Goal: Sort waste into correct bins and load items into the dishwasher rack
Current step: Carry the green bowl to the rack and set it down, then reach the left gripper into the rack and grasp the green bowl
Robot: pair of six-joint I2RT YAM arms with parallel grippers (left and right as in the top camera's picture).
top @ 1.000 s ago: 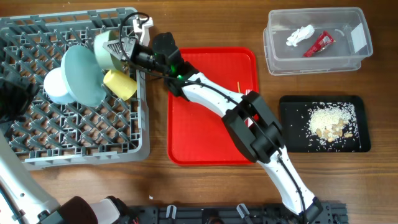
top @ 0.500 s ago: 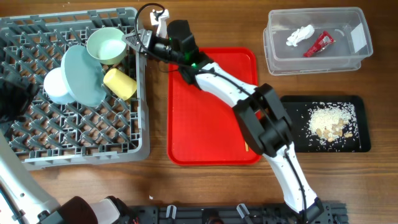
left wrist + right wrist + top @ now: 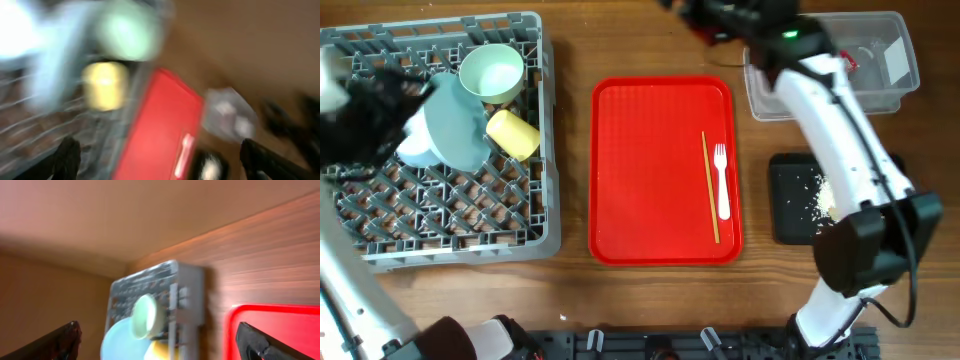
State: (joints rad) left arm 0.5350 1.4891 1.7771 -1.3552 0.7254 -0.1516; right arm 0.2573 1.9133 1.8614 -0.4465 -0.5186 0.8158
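The grey dishwasher rack (image 3: 450, 215) at the left holds a pale green bowl (image 3: 492, 72), a yellow cup (image 3: 513, 134), a pale-blue plate (image 3: 455, 130) and a small pale bowl (image 3: 410, 150). A white fork (image 3: 721, 180) and chopsticks (image 3: 710, 185) lie on the red tray (image 3: 640, 180). My left gripper (image 3: 375, 100), blurred, hovers open over the rack's left side. My right gripper (image 3: 160, 347) is open and empty, high near the table's far edge, facing the rack (image 3: 160, 297). The right arm (image 3: 830, 110) hides most of the clear tub (image 3: 890, 70) and its waste.
A black tray (image 3: 788, 210) with whitish food scraps (image 3: 820, 195) lies right of the red tray, half covered by the right arm. Bare wooden table runs along the front and between the rack and red tray.
My right gripper opened, left the pale green bowl in the rack and swung up and right to the far edge. The left arm moved in over the rack. Fork and chopsticks are uncovered.
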